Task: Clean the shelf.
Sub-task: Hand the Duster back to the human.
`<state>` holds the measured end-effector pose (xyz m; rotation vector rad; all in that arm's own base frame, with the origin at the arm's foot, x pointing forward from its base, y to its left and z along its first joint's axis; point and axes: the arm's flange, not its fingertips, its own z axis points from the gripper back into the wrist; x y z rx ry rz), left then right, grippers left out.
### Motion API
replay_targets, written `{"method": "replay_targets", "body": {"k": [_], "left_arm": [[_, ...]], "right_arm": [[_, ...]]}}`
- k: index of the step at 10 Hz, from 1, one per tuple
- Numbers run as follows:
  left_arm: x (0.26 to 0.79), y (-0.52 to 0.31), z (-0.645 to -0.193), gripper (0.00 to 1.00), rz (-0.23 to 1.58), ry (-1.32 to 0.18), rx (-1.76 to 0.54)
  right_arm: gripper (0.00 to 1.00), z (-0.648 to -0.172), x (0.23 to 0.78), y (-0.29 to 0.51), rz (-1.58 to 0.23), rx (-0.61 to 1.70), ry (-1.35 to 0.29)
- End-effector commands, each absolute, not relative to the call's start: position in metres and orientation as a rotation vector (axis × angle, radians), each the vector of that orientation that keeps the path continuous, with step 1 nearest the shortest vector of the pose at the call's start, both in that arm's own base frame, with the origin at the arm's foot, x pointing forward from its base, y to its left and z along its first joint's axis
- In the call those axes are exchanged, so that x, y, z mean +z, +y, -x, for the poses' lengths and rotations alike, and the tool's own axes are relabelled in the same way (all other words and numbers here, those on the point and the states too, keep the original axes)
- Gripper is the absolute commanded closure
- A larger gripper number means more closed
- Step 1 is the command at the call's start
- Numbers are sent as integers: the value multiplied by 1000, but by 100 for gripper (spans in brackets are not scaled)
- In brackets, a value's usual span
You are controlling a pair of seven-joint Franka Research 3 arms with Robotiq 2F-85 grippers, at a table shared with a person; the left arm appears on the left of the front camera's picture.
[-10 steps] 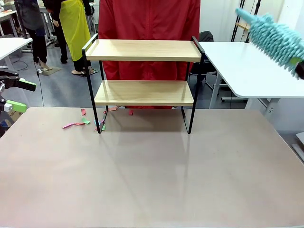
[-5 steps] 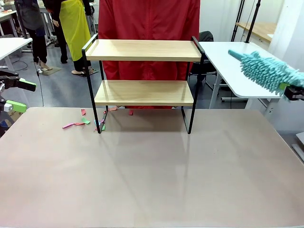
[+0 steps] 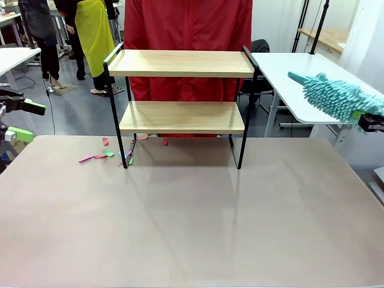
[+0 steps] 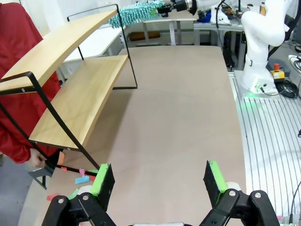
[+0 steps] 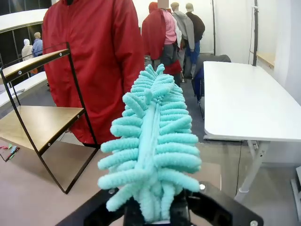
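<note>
While empty — one shelf (image 3: 181,90), two boards.

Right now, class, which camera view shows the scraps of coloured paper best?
The front view: the paper scraps lie unobstructed on the table by the shelf's left legs. The left wrist view catches a few scraps partly behind the jaws. The right wrist view shows only slivers at its edge.

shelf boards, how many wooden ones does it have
2. The upper board sits at the top of the shelf frame; the lower board is directly beneath it, partway down the legs. Both look bare; none seems hidden.
</note>
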<state>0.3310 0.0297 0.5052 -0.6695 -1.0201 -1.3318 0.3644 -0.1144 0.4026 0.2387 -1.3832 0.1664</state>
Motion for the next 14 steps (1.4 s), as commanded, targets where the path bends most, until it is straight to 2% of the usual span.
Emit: {"method": "replay_targets", "body": {"k": [1,14], "left_arm": [[506,29,-332,0,675,-1058,-1338],[506,29,-332,0,675,-1058,-1338]], "right_arm": [[84,-365,403,-114,-245,164,-1388],[84,-365,403,-114,-245,164,-1388]]}}
